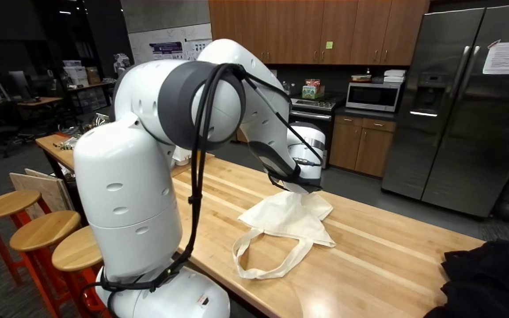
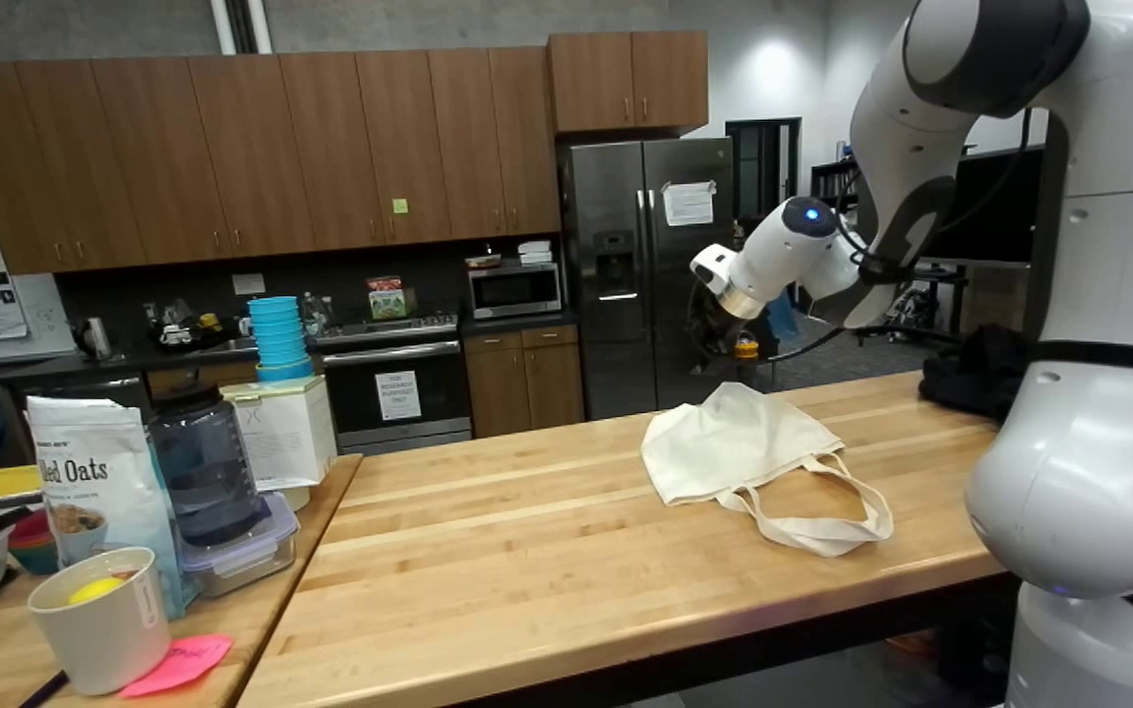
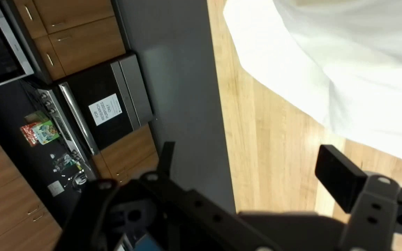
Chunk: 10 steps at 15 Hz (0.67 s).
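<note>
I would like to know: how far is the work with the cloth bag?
Done, it seems: the claw is open and near the cloth bag. In hand: nothing; no part of it lies between the fingers. Left, probably: taking hold of the bag, which lies slumped on the wooden table with its straps loose.

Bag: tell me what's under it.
The bag lies on the table, which shows within the loop of its strap. Anything the bag covers cannot be seen.
</note>
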Tool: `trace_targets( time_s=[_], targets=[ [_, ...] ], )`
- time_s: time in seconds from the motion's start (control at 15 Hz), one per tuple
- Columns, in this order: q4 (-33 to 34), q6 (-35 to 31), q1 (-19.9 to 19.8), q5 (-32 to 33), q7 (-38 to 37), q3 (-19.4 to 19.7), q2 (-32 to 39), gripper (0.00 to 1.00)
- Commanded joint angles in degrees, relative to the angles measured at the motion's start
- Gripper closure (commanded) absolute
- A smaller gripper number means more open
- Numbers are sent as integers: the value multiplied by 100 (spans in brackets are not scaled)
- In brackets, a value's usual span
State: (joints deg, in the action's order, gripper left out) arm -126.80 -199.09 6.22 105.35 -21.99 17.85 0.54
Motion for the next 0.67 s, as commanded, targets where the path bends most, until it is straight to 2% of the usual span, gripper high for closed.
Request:
trace_targets(
  time_s=[0.0, 0.27, 0.33, 0.6],
  targets=[
    [-404, -15, 146, -322, -582, -219, -148, 0],
    [-694, 116, 139, 28, -1522, -275, 224, 0],
    [-640, -45, 61, 260, -1732, -100, 400, 0],
    [-704, 52, 52, 985, -2698, 352, 569, 0]
  ],
)
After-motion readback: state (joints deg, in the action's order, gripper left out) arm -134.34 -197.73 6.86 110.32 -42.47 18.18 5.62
